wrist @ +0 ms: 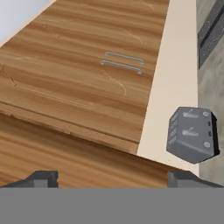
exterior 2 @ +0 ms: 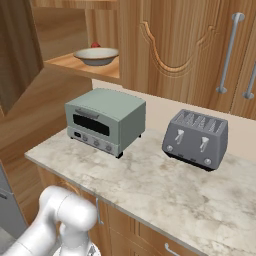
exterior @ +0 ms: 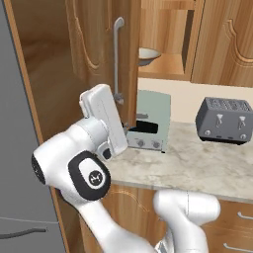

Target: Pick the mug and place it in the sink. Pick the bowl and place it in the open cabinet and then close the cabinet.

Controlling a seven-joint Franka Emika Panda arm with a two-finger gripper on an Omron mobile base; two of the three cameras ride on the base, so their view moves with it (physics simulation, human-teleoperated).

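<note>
Wall cabinet [exterior: 168, 44]: light-brown wood, door [exterior: 106, 54] swung open toward the base, carved arched panel on its face, long vertical grey bar handle [exterior: 117, 59] near its free edge. Shelf inside is exposed; closed cabinets w/ matching arched panels and grey bar handles run on to the right. Marble-pattern counter [exterior 2: 165, 185] sits below, wooden base cabinets under it. White arm [exterior: 84, 168] rises from lower right of left base view, elbow bent, hand raised in front of the open door, just beside the bar handle. Sage-green toaster oven [exterior 2: 105, 120] stands on counter under the open cabinet; grey 4-slot toaster [exterior 2: 196, 139] stands near it to the right, apart from it. Bowl [exterior 2: 96, 55]: pale grey outside, whitish inside, upright on the cabinet shelf; small red item behind it, ID unclear. Gripper [wrist: 113, 178]: fingertips [wrist: 41, 178] set wide apart, nothing between them, facing wood door surface w/ toaster at right of hand view.
</note>
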